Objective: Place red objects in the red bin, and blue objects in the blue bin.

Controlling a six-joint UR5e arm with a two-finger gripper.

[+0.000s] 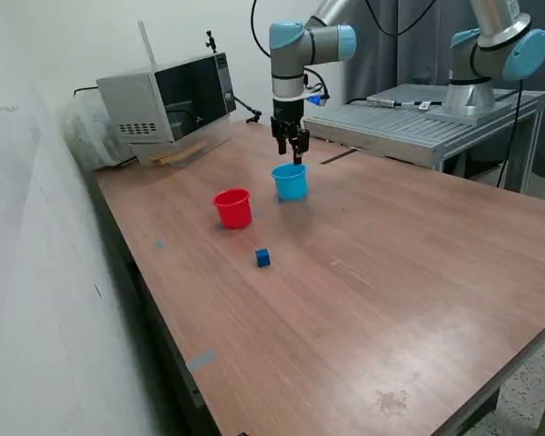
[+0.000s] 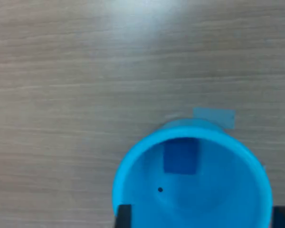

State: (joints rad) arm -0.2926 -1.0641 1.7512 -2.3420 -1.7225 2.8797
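Gripper [image 1: 296, 149] open, holding nothing, above blue bin [image 1: 290, 183]; blue cube [image 2: 180, 156] inside bin.

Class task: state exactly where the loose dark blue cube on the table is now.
In the exterior view, the dark blue cube lies alone on the wooden table, nearer the camera than the red cup and just to the exterior view's right of it.
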